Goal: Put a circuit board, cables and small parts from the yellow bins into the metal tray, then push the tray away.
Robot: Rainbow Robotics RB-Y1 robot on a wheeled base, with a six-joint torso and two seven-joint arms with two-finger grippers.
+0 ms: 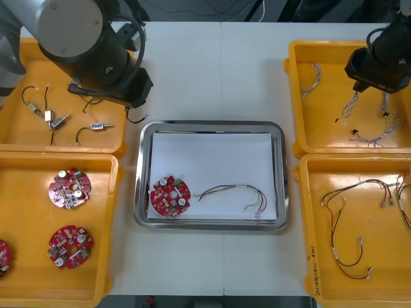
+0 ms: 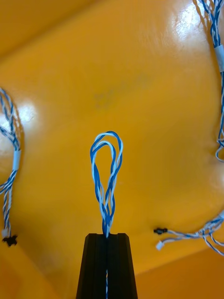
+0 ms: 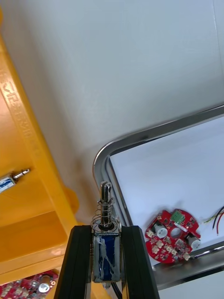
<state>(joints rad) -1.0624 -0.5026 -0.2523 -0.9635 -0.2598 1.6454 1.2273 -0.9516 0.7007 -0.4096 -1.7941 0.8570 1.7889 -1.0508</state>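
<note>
While round red circuit boards [image 1: 69,188] lie in the near left yellow plastic bin [image 1: 96,285] at the seven o'clock side of the light tabletop [image 1: 212,70], thin red and black cables [image 1: 347,247] sprawl in the near right bin [image 1: 309,212] at five o'clock. Between them, at the centre, sits the shiny metal tray [image 1: 212,124], white inside. A single red circuit board [image 1: 170,196] rests in its seven o'clock corner, and a red and yellow cable [image 1: 237,192] lies just beside that, toward five o'clock. Farther off, the left claw [image 3: 105,229] hangs at the tray's ten o'clock, by the rim of the far left bin [image 1: 13,128]. It is clamped on a small metal part [image 3: 105,217] with a blue body and a spring, held upright between the fingers. At the tray's two o'clock, the right claw [image 2: 107,236] hovers over the far right bin [image 1: 321,138], pinched on a loop of twisted blue and white cable [image 2: 107,173], with more such cables on the bin floor.
</note>
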